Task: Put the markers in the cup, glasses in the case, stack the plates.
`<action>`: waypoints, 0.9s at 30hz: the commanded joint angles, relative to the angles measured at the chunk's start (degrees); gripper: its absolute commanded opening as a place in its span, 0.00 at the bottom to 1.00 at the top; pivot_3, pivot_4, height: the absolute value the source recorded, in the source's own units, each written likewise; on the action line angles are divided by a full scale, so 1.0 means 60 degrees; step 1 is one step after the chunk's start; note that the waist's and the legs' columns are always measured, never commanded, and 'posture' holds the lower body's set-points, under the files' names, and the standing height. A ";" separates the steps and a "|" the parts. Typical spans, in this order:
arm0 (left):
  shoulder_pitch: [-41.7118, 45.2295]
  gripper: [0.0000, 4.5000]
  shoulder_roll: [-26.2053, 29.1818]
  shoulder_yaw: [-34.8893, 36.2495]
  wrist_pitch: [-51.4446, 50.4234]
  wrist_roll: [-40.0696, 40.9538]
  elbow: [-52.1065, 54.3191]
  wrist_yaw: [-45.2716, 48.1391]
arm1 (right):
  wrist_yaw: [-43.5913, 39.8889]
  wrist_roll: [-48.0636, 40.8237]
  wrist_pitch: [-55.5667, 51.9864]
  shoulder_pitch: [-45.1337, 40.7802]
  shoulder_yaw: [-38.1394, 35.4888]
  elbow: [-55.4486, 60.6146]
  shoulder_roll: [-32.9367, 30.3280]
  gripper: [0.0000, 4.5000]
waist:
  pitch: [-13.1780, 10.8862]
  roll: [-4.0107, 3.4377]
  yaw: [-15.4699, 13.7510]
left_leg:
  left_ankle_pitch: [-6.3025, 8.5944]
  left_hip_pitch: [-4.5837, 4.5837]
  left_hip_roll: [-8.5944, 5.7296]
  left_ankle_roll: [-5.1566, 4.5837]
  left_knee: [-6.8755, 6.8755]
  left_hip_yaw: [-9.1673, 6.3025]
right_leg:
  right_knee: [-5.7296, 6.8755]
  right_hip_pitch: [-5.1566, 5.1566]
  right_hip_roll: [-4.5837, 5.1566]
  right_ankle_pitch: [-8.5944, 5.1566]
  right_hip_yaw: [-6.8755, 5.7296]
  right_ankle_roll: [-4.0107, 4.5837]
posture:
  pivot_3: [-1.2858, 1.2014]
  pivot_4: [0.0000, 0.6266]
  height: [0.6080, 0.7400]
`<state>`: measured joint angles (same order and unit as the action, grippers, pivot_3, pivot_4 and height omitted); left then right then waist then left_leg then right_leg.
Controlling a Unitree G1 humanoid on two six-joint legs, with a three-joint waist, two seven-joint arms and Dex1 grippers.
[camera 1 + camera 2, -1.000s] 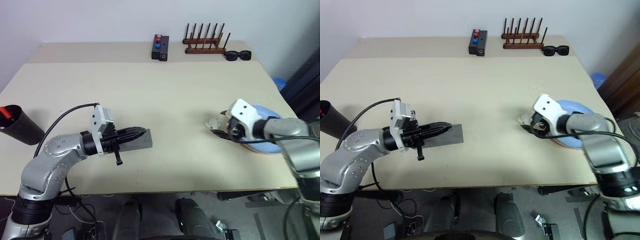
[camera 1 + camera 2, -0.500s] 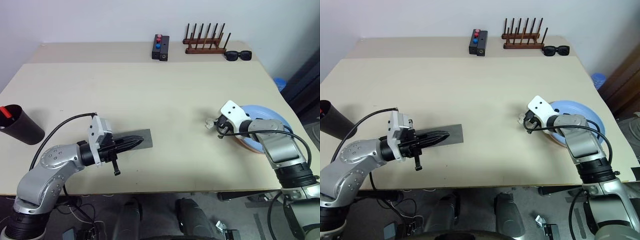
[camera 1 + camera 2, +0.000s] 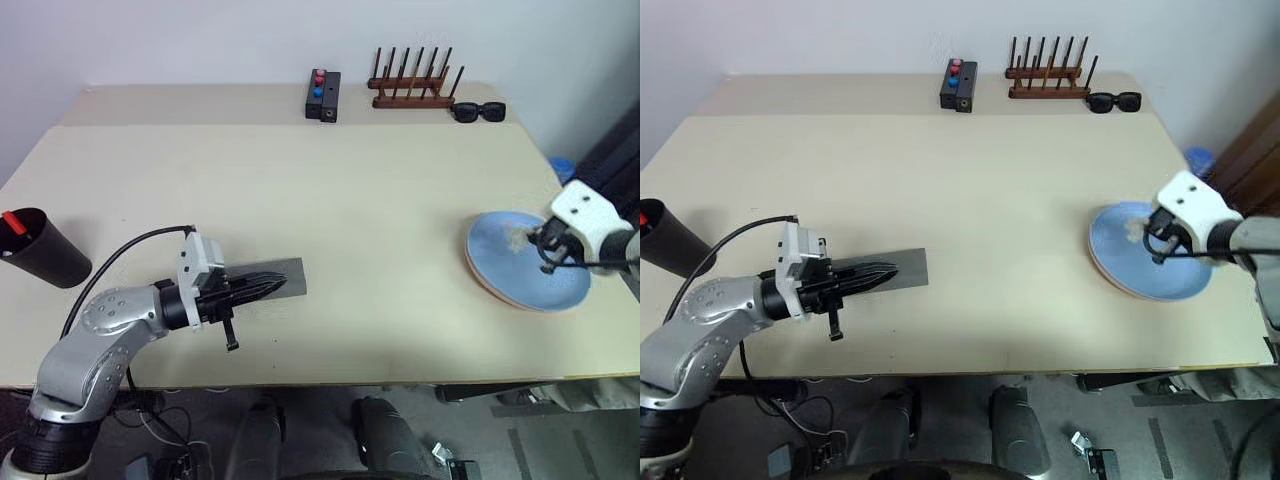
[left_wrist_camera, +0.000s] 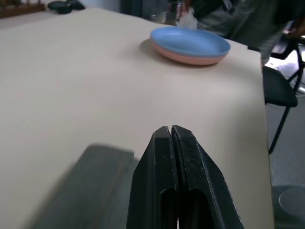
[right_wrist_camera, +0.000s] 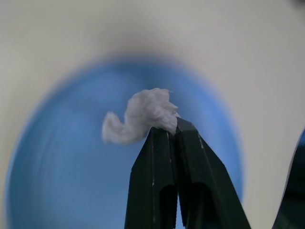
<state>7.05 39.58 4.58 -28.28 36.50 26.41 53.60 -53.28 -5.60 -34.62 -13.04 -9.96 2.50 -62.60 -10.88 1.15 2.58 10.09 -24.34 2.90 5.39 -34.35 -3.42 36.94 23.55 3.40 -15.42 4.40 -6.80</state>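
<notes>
A crumpled white tissue wad [image 5: 138, 118] is pinched in the right claw [image 5: 174, 131] above the light blue round plate [image 3: 525, 265], which is stacked on the pink plate [image 4: 190, 59]. The left claw [image 4: 170, 136] is pressed together, empty, over the grey oblong case [image 3: 282, 275] on the beige counter [image 3: 330, 190].

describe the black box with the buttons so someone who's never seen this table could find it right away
Look along the far edge of the beige table, by the wall. Left of the wooden peg rack lies a small oblong black box. Unlike the sunglasses right of the rack, it carries red and blue buttons on top.
</notes>
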 commanded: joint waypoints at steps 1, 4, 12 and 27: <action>0.0434 0.00 0.0059 -0.0143 -0.0092 -0.0114 0.0055 -0.0133 | -0.0102 -0.0072 0.0417 0.0197 -0.0279 0.0040 -0.0162 0.31 | 0.0000 -0.0011 0.0023 | 0.0000 0.0001 0.0000 0.0000 0.0000 0.0003 | 0.0001 0.0000 0.0000 0.0001 0.0003 0.0000 | 0.52 0.24 1.00; 0.0592 0.00 0.0059 -0.0135 -0.0278 -0.0103 0.0162 -0.0380 | 0.0016 -0.0006 0.0857 0.0083 -0.0256 -0.0098 -0.0144 0.65 | -0.0004 -0.0019 0.0053 | 0.0000 0.0003 0.0000 -0.0001 0.0003 0.0005 | 0.0006 0.0004 -0.0002 0.0001 0.0005 -0.0002 | 0.52 0.24 1.00; -0.0354 0.00 -0.0009 0.1615 -0.0763 -0.0012 0.0756 -0.2079 | -0.0189 -0.0551 0.2007 -0.1515 0.0100 -0.0819 0.0583 0.76 | -0.0006 -0.0017 0.0082 | 0.0000 0.0003 0.0001 -0.0001 0.0004 0.0005 | 0.0006 0.0004 -0.0004 0.0001 0.0007 -0.0003 | 0.52 0.24 1.00; -0.3218 0.00 -0.0663 0.4409 -0.0800 -0.0490 0.2339 -0.4355 | -0.1340 -0.2342 0.1658 -0.3723 0.0494 -0.2993 0.2944 0.76 | -0.0015 0.0000 -0.0047 | 0.0001 -0.0002 -0.0004 0.0000 -0.0004 -0.0002 | -0.0001 -0.0008 0.0001 0.0001 0.0004 -0.0003 | 0.52 0.24 1.00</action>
<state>-11.92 35.63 28.52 -34.33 33.14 38.16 27.66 -60.91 -19.55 -26.35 -33.88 -6.78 -14.63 -45.20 -10.97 1.15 2.30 10.10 -24.35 2.87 5.39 -34.38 -3.43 36.93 23.51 3.40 -15.41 4.42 -6.81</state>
